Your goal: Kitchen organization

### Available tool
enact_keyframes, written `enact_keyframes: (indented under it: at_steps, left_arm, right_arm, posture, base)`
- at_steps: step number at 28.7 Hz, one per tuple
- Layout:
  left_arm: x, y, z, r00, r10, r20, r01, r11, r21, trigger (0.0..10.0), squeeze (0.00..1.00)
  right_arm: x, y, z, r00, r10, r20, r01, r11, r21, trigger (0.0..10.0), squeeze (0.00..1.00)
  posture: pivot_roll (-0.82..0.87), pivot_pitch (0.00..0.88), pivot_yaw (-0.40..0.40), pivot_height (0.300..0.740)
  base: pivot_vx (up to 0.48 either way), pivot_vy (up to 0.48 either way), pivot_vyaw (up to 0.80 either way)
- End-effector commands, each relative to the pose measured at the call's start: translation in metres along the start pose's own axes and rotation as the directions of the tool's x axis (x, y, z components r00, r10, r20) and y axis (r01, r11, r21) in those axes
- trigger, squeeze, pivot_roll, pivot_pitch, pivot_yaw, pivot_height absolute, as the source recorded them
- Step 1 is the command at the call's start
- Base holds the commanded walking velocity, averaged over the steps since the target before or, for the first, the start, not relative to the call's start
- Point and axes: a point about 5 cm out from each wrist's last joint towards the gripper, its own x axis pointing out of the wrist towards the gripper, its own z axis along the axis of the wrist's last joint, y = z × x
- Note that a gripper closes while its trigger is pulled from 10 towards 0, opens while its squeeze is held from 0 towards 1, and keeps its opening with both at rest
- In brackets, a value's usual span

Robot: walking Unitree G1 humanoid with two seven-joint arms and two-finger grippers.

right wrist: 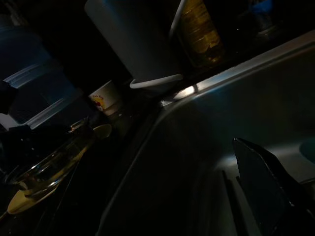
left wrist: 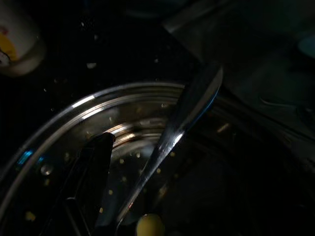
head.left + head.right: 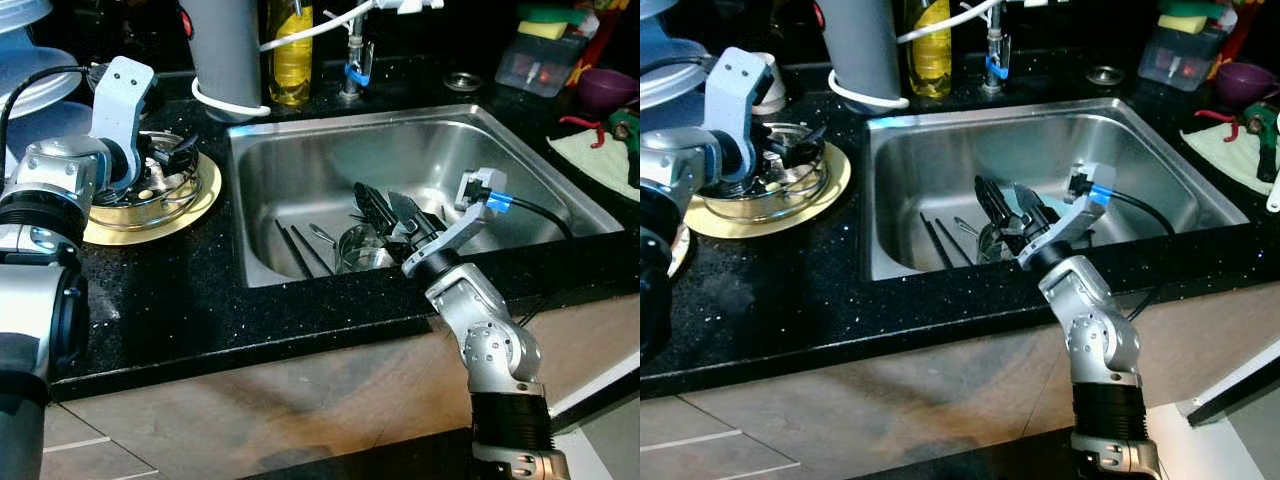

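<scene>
Fingers of my right gripper [image 3: 388, 212] are standing apart, hovering low inside the steel sink [image 3: 300, 160], just above a glass cup [image 3: 362, 250] lying on the sink floor. Chopsticks [image 3: 300, 250] and a spoon [image 3: 322, 236] are lying just beside that cup. My left gripper [image 3: 168, 152] is reaching into a steel strainer bowl [image 3: 190, 190] sitting on a yellow plate [image 3: 150, 228] on the black counter [image 3: 180, 300]; its fingers are spread, with a shiny metal utensil [image 2: 182, 128] between them, contact unclear. Behind the sink, a yellow soap bottle [image 3: 290, 50] is standing beside a grey cylinder [image 3: 225, 50].
</scene>
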Motion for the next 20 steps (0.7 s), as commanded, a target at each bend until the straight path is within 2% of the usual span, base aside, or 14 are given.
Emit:
enact_keyframes:
  at_steps: [1,2,8,13,14,15,16,17,20]
  left_arm:
    - [-0.002,0.003,0.000,1.000,-0.001,-0.029,0.001,1.000,0.012,10.0,0.65]
    - [-0.002,0.003,0.000,1.000,0.001,-0.032,0.000,1.000,0.015,10.0,0.00]
    - [-0.003,0.005,-0.009,0.998,0.003,-0.064,-0.004,1.000,-0.018,10.0,0.00]
    - [-0.003,0.004,-0.014,0.997,-0.016,-0.080,0.009,0.996,-0.089,10.0,0.00]
    - [-0.003,0.004,-0.016,0.996,-0.020,-0.087,0.011,0.994,-0.110,8.6,0.00]
    - [-0.003,0.004,-0.018,0.995,-0.022,-0.094,0.010,0.991,-0.132,4.5,0.00]
    - [-0.003,0.004,-0.018,0.995,-0.022,-0.094,0.010,0.991,-0.132,4.5,0.00]
    - [-0.004,0.005,-0.020,0.995,-0.026,-0.097,0.011,0.989,-0.149,0.0,0.00]
    - [-0.004,0.005,-0.020,0.995,-0.030,-0.096,0.014,0.986,-0.163,0.0,0.00]
  right_arm:
    - [-0.004,-0.003,-0.009,0.999,-0.022,-0.032,0.023,0.999,0.033,10.0,0.00]
    - [-0.005,-0.002,-0.009,0.999,-0.023,-0.032,0.024,0.999,0.034,10.0,0.00]
    - [-0.005,-0.002,-0.010,0.999,-0.025,-0.034,0.027,0.999,0.041,10.0,0.00]
    - [-0.004,-0.001,-0.010,0.999,-0.022,-0.037,0.024,0.999,0.045,10.0,0.00]
    - [-0.003,-0.001,-0.010,0.999,-0.021,-0.038,0.022,0.999,0.045,10.0,0.00]
    - [-0.003,-0.001,-0.010,0.999,-0.019,-0.038,0.021,0.999,0.046,10.0,0.00]
    - [-0.003,-0.001,-0.010,0.999,-0.019,-0.038,0.021,0.999,0.046,10.0,0.00]
    - [-0.003,0.000,-0.009,0.999,-0.017,-0.038,0.019,0.999,0.046,10.0,0.00]
    - [-0.002,0.000,-0.009,0.999,-0.017,-0.038,0.018,0.999,0.045,10.0,0.00]
  posture:
    - [-0.04,0.287,0.010,0.740]
    - [-0.04,0.292,0.011,0.740]
    - [-0.04,0.292,0.008,0.740]
    - [-0.04,0.291,0.005,0.740]
    - [-0.04,0.289,0.004,0.740]
    - [-0.04,0.287,0.004,0.740]
    - [-0.04,0.287,0.004,0.740]
    - [-0.04,0.285,0.004,0.740]
    - [-0.04,0.283,0.002,0.740]
  base:
    - [0.000,0.000,0.00]
    - [0.000,0.000,0.00]
    - [0.000,0.000,0.00]
    - [0.000,0.000,0.00]
    - [0.000,0.000,0.00]
    - [0.000,0.000,0.00]
    - [0.000,0.000,0.00]
    - [0.000,0.000,0.00]
    - [0.000,0.000,0.00]
